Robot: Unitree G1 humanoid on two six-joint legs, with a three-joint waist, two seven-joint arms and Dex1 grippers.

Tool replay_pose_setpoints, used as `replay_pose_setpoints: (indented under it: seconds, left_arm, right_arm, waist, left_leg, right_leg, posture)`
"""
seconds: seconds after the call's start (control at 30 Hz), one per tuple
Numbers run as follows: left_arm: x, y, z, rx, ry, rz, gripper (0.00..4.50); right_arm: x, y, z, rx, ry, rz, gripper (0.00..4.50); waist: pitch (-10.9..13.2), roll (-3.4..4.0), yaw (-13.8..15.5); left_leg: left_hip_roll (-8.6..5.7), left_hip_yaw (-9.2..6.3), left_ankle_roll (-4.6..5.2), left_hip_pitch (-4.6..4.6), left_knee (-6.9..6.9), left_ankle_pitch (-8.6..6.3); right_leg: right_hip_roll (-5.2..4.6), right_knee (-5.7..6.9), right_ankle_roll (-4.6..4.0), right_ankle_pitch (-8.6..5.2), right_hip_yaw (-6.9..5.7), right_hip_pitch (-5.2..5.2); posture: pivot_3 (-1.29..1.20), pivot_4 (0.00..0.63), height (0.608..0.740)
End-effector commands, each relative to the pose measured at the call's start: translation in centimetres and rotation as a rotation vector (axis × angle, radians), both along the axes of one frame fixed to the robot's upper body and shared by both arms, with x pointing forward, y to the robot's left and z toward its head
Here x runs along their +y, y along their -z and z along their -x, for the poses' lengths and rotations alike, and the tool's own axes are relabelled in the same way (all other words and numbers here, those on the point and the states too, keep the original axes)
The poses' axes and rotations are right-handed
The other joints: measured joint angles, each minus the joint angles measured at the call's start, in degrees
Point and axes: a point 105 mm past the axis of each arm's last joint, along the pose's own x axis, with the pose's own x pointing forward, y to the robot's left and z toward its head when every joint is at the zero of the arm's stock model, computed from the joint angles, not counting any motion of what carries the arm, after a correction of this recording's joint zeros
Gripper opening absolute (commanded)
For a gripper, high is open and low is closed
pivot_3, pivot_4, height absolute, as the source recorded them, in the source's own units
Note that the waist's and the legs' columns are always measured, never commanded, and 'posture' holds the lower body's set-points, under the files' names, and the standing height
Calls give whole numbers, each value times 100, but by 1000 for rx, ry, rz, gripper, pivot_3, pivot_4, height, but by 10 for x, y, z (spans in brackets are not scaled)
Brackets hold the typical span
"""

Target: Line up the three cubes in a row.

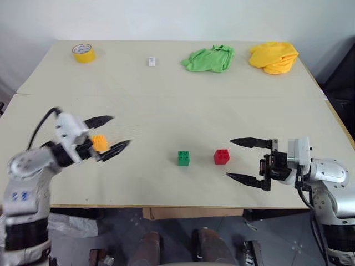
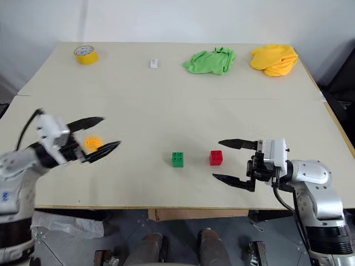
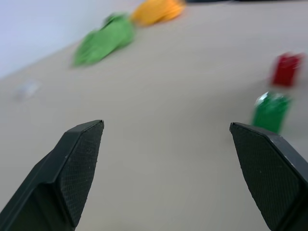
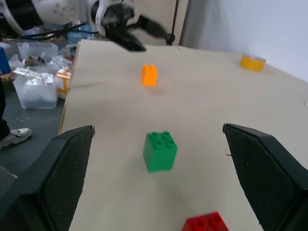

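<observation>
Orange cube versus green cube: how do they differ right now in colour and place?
The orange cube is orange-yellow and sits apart, near the open left gripper; the green cube is green and stands close beside the red cube, near the open right gripper. Both are small studded blocks standing upright on the table, neither gripped.
</observation>
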Motion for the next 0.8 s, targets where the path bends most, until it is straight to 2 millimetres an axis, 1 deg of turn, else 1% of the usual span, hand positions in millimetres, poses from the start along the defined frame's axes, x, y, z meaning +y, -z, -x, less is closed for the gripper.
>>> replay_pose_setpoints:
  seconds: [0.03, 0.07, 0.17, 0.23, 0.33, 0.4, 0.53, 0.57, 0.63, 0.73, 0.8]
  left_arm:
    - [66, 3, 42, -32, -344, 53, 4451]
    - [76, 15, 55, 3, -405, 60, 4451]
    - [99, 36, 77, 47, -547, 79, 4451]
    - [98, 44, 86, 59, -584, 111, 4451]
    - [81, 51, 86, 79, -579, 146, 4451]
    - [67, 56, 78, 96, -556, 152, 4451]
    - [45, 57, 55, 112, -557, 182, 4451]
    - [41, 61, 47, 140, -570, 182, 4451]
    - [32, 62, 29, 148, -580, 198, 4451]
    - [24, 64, 10, 172, -601, 218, 4451]
    - [14, 62, -3, 175, -561, 198, 4451]
  right_arm:
    - [7, -9, 6, -54, -45, -21, 4500]
    - [9, -8, 7, -53, -53, -20, 4500]
    - [10, -6, 8, -45, -62, -19, 4500]
    - [10, -5, 8, -35, -63, -18, 4500]
    - [9, -3, 8, -26, -64, -14, 4500]
    - [8, -1, 9, -21, -64, -10, 4500]
    - [8, 2, 11, 4, -82, -6, 4500]
    - [8, 4, 12, 12, -89, -4, 4500]
    - [9, 7, 15, 32, -101, 0, 4500]
    - [8, 11, 16, 45, -106, -1, 4500]
    - [6, 14, 16, 40, -93, -4, 4500]
  waist:
    - [1, -2, -13]
    - [0, -4, -22]
    - [-1, -4, 76]
    - [-1, -2, 169]
    - [-2, -4, 199]
    - [-2, -4, 193]
    - [-3, -2, 168]
    - [-3, -2, 169]
    - [-4, 0, 169]
    - [-4, 0, 167]
    - [-4, 0, 164]
  left_leg:
    - [1, 3, 3, 3, 0, -5]
    - [4, 3, 2, 2, -1, -7]
    - [5, 2, 5, 2, 0, -11]
    - [5, -13, 37, 21, 0, -28]
    - [4, -22, 48, 27, 0, -34]
    - [2, -22, 51, 26, 0, -36]
    - [3, -21, 48, 26, -6, -34]
    - [3, -21, 48, 26, -6, -34]
    - [3, -20, 47, 26, -6, -33]
    - [3, -21, 45, 24, -3, -32]
    - [2, -18, 36, 24, -2, -27]
  right_leg:
    - [0, 0, 0, 0, 1, 2]
    - [1, -9, 0, 0, 1, 2]
    - [0, -22, 0, 0, -2, 10]
    - [-3, -53, 5, 6, -15, 51]
    - [-7, -81, 8, 24, -25, 77]
    - [-9, -90, 12, 30, -25, 80]
    - [-5, -89, 11, 31, -25, 73]
    - [-4, -88, 11, 31, -25, 72]
    - [-3, -86, 11, 31, -25, 71]
    - [-1, -82, 12, 32, -26, 70]
    - [-1, -81, 13, 33, -25, 68]
  posture:
    - [0, 150, 740]
    - [0, 150, 740]
    - [0, 150, 740]
    - [0, 150, 740]
    - [0, 150, 740]
    - [0, 150, 740]
    - [0, 150, 740]
    - [0, 150, 740]
    - [0, 150, 740]
    - [0, 150, 740]
    - [0, 150, 740]
